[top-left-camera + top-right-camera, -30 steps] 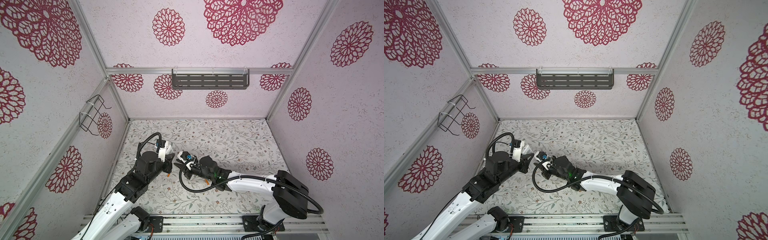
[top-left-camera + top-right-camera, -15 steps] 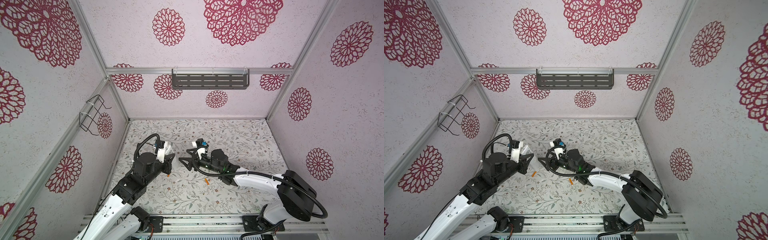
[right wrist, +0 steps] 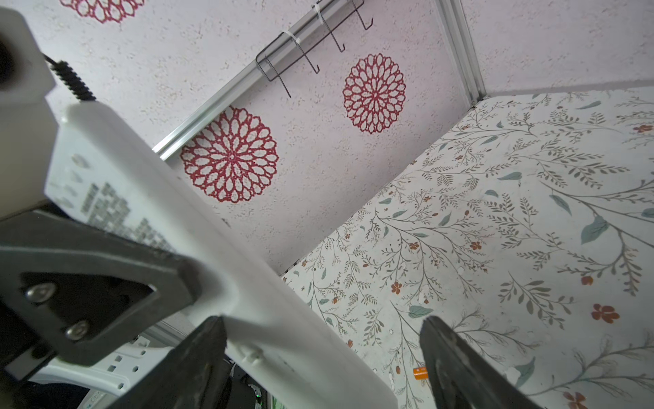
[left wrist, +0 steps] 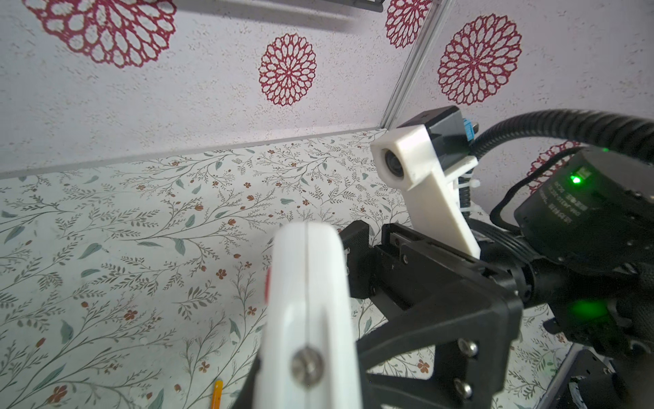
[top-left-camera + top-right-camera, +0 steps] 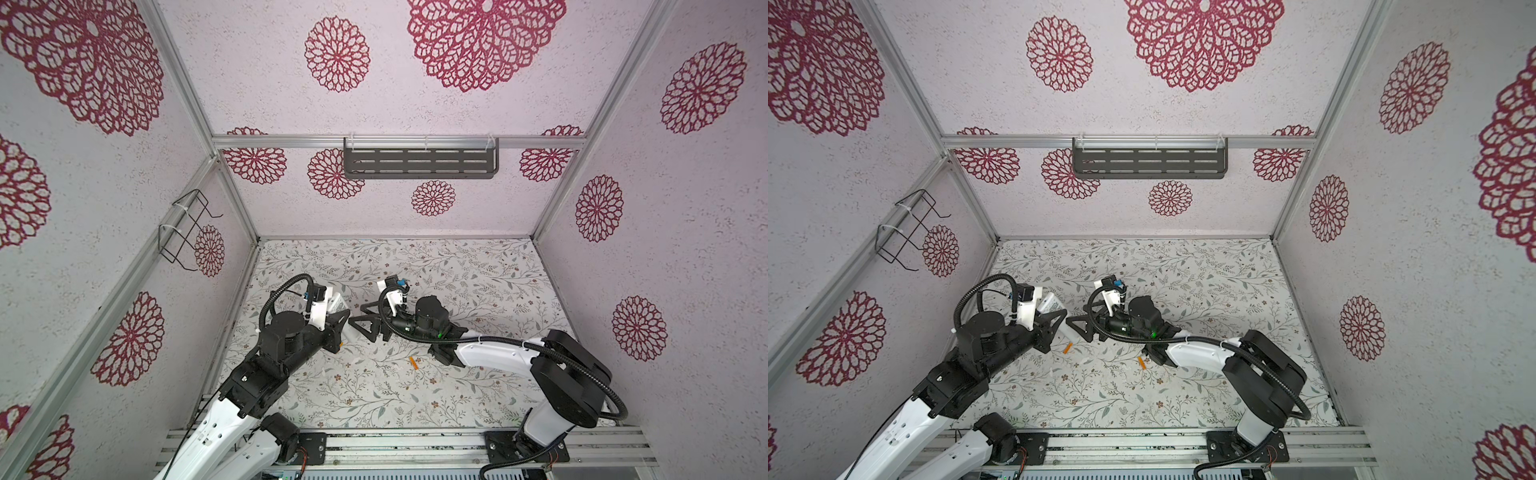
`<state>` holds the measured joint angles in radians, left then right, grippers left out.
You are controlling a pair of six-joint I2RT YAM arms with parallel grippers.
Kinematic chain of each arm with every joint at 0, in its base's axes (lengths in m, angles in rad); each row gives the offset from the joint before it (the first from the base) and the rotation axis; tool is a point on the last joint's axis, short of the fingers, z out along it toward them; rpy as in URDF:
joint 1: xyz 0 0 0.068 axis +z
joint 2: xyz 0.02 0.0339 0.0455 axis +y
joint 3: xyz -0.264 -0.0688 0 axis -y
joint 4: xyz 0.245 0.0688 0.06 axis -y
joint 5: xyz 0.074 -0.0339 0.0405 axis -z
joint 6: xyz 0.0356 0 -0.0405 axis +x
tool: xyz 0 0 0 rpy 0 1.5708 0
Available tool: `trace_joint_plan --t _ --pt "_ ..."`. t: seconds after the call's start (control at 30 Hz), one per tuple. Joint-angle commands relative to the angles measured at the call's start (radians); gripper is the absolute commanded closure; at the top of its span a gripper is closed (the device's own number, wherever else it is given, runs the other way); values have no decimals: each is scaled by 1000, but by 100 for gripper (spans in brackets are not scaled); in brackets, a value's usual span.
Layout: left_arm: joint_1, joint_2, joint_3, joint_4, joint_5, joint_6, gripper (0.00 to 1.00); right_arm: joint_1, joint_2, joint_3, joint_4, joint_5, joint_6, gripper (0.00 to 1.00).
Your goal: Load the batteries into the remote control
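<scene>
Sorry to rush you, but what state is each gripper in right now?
Left gripper: closed, holding the remote control.
Right gripper: open, holding nothing.

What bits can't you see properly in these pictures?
- Remote buttons: turned edge-on in the left wrist view.
- Remote label: blurred in the right wrist view.
- Battery: cut off by the left wrist view's edge.
- Both batteries: tiny specks in a top view.
</scene>
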<state>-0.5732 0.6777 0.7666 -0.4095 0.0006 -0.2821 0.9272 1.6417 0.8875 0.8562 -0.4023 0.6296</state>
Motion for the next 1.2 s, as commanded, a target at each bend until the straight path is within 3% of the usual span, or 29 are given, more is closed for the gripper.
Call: trace_joint_plan --t 0.0,0.57,0.97,1.17 --pt "-7 -26 1 72 50 -3 100 2 17 21 67 8 37 11" --pt "26 -53 -4 154 49 -129 100 2 114 -43 267 65 165 11" --pt "68 -66 -23 212 127 -204 100 2 137 -36 302 80 209 11" --pt "68 -77 -49 231 104 -205 100 6 193 15 431 6 361 11"
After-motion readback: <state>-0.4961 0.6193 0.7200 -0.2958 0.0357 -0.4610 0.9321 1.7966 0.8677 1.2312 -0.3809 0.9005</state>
